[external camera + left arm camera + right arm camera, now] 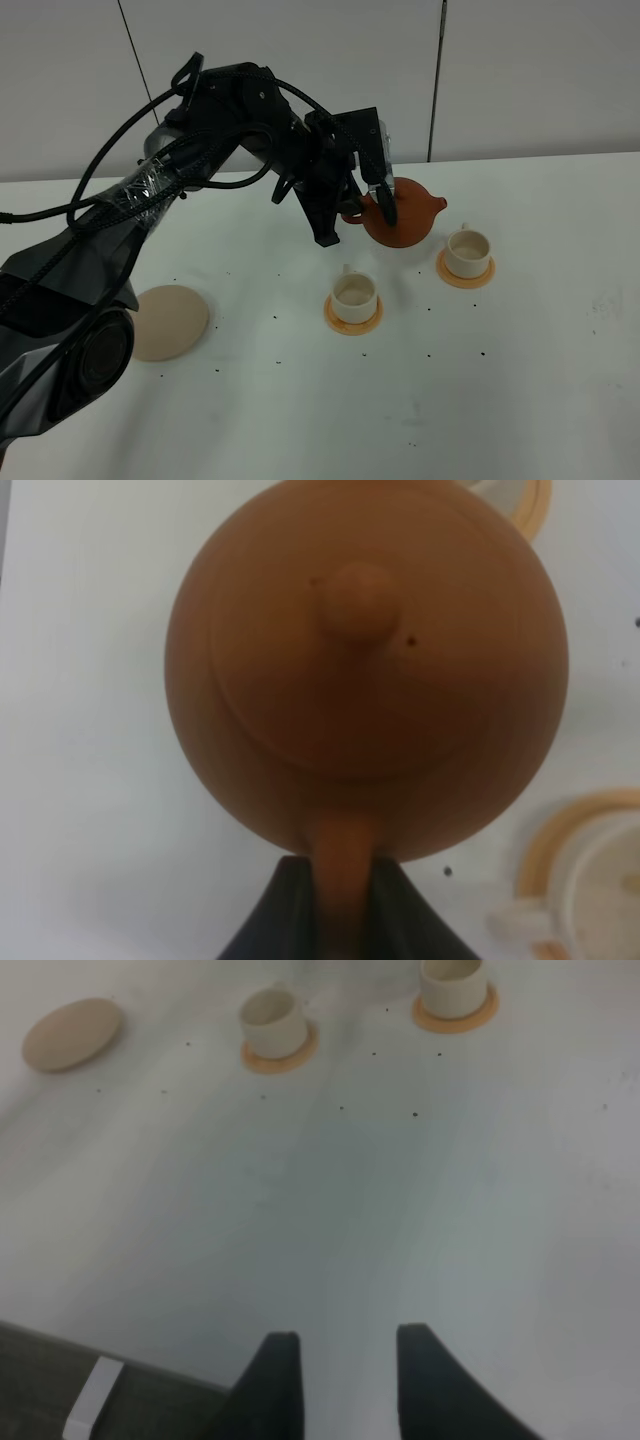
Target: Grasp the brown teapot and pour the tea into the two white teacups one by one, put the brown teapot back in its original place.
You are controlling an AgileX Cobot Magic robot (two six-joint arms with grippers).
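High camera, off arms: looks down across white table [520, 400] toward back wall [300, 70], mid-distance, whole workspace in frame. Left wrist camera: very close above brown teapot [365, 670], facing down onto its top, pot filling frame. Right wrist camera: set back at table's edge, angled down and across toward white teacups [272, 1020] and beige saucer [72, 1033]. Teacups shared by all three views; saucer by high and right wrist views.

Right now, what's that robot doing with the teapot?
The robot's left gripper is clamped on the handle of the brown teapot and holds it close behind the right teacup. The left teacup stands a bit nearer. No tea can be seen pouring. The beige saucer, away on the left, has nothing on it. The right gripper is open and holds nothing.
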